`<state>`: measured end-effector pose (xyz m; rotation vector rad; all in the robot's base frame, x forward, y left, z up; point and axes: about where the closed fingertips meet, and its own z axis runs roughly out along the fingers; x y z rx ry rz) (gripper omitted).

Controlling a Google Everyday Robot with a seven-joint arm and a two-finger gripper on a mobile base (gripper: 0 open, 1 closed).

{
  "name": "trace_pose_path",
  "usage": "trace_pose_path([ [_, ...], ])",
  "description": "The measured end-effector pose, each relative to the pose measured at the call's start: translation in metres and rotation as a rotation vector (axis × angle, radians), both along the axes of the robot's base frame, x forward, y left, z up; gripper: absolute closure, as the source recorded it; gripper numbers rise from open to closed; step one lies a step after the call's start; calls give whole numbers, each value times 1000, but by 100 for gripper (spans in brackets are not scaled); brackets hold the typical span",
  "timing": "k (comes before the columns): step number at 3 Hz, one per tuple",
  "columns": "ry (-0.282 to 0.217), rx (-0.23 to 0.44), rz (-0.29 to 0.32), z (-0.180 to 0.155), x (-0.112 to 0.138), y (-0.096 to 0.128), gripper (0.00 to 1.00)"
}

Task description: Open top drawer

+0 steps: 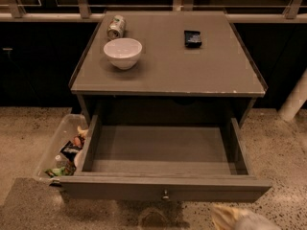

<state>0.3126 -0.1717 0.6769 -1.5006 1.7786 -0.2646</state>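
Note:
The top drawer [163, 188] of the grey cabinet stands pulled far out, its plain grey box empty inside. Its flat front has one small round metal knob [165, 194] at the centre. My gripper [235, 218] shows only as a pale tip at the bottom edge, right of the knob and below the drawer front, apart from it. No other drawer fronts show.
On the cabinet top [168, 66] stand a white bowl [123, 52], a can lying on its side [115, 27] and a small dark packet [193, 38]. A clear bin [62, 150] with snack packets sits on the speckled floor left of the drawer. A white post [293, 99] stands at right.

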Motion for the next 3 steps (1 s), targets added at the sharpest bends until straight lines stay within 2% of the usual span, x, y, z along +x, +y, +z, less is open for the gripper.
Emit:
trace_pose_path([
  [1, -20, 33, -23, 7, -29, -8, 81],
  [3, -21, 34, -23, 7, -29, -8, 34],
])
